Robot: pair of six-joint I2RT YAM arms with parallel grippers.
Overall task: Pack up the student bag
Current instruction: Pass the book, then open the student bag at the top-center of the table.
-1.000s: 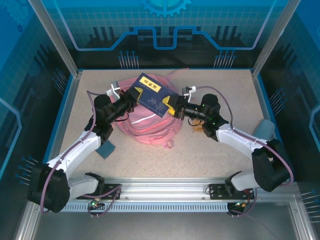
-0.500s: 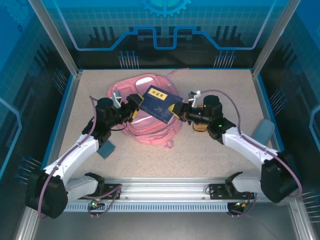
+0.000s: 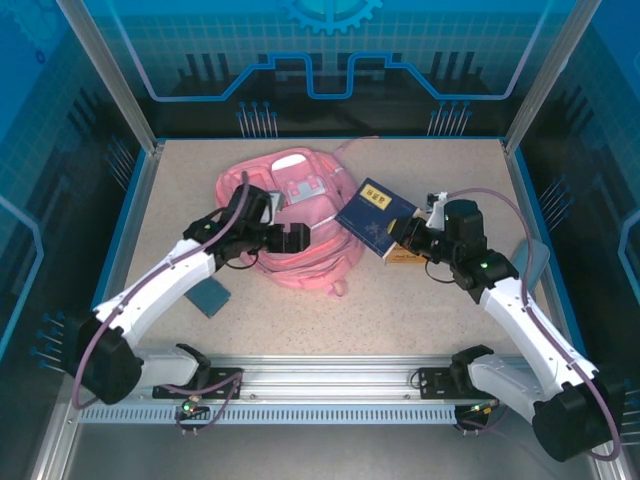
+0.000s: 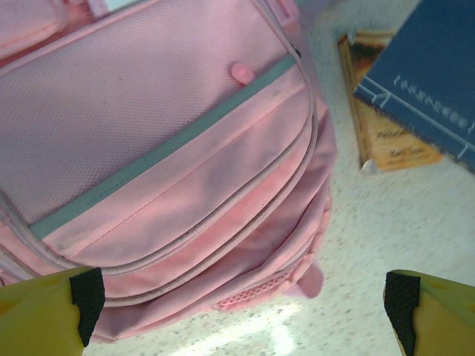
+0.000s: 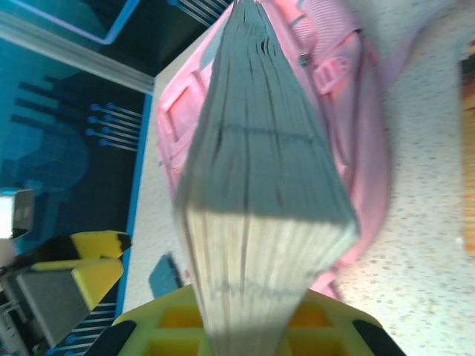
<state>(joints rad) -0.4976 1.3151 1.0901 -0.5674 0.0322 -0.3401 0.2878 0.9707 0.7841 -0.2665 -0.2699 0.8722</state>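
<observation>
White links (image 3: 160, 285), black joints (image 3: 105, 365); purple cables (image 3: 492, 193); yellow end effector fingers (image 4: 37, 315), black pads (image 4: 87, 293)

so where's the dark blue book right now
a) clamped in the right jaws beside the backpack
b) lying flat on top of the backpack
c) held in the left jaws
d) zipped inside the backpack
a: the dark blue book is pinched in the right jaws, just right of the pink backpack; the left jaws stand open, holding nothing
</observation>
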